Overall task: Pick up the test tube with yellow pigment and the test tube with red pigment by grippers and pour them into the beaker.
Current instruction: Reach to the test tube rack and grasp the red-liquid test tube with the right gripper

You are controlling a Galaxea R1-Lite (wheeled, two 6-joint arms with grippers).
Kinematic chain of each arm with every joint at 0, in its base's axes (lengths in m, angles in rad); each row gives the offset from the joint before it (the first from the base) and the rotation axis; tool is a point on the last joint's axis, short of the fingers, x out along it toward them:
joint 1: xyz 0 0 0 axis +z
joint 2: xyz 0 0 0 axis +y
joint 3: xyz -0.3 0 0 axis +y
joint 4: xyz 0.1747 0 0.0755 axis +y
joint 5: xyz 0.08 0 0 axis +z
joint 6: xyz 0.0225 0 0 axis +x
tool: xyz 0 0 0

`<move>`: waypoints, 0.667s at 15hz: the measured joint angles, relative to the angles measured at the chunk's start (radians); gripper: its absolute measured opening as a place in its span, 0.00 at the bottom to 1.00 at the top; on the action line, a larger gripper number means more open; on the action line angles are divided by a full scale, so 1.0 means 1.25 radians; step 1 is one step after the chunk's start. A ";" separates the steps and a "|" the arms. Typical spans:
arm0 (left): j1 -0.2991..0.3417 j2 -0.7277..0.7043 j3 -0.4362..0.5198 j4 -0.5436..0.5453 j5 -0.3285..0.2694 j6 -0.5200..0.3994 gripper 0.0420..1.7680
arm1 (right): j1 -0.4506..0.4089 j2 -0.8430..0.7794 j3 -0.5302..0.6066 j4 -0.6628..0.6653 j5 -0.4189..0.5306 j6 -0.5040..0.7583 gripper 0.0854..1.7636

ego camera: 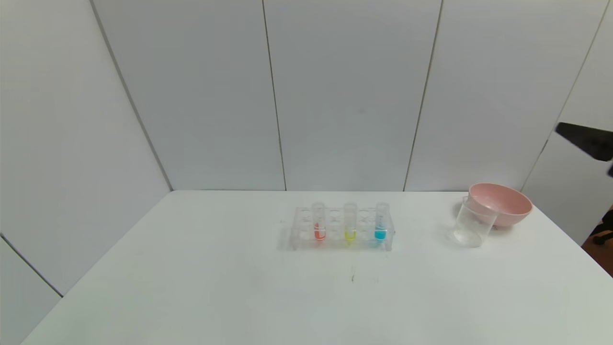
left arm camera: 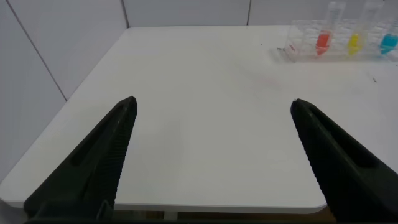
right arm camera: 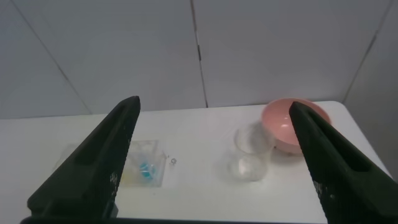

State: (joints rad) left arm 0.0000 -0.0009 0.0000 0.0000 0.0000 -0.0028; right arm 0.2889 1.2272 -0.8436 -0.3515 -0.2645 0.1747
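Note:
The test tube with red pigment (ego camera: 319,224), the test tube with yellow pigment (ego camera: 350,224) and a blue one (ego camera: 381,223) stand upright in a clear rack (ego camera: 342,242) at mid table. The beaker (ego camera: 474,223) stands to the right, touching a pink bowl. My left gripper (left arm camera: 214,101) is open and empty over the table's near left corner, far from the rack (left arm camera: 298,50); the red tube (left arm camera: 322,42) and the yellow tube (left arm camera: 354,42) show far off. My right gripper (right arm camera: 214,102) is open and empty, high up, well short of the beaker (right arm camera: 250,155); one black part of it shows in the head view (ego camera: 586,141).
A pink bowl (ego camera: 500,203) sits behind the beaker near the table's right edge and also shows in the right wrist view (right arm camera: 286,124). White wall panels stand close behind the table. The table (ego camera: 191,287) is white, with its front edge under my left gripper.

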 joint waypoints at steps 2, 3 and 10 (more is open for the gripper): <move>0.000 0.000 0.000 0.000 0.000 0.000 1.00 | 0.130 0.095 -0.010 -0.068 -0.073 0.006 0.97; 0.000 0.000 0.000 0.000 0.000 0.000 1.00 | 0.188 0.141 -0.014 -0.102 -0.117 0.008 0.97; 0.000 0.000 0.000 0.000 0.000 0.000 1.00 | 0.431 0.480 -0.097 -0.321 -0.305 0.012 0.97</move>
State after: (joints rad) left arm 0.0000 -0.0009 0.0000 0.0000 0.0000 -0.0028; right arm 0.8274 1.8274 -0.9653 -0.7528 -0.6457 0.1896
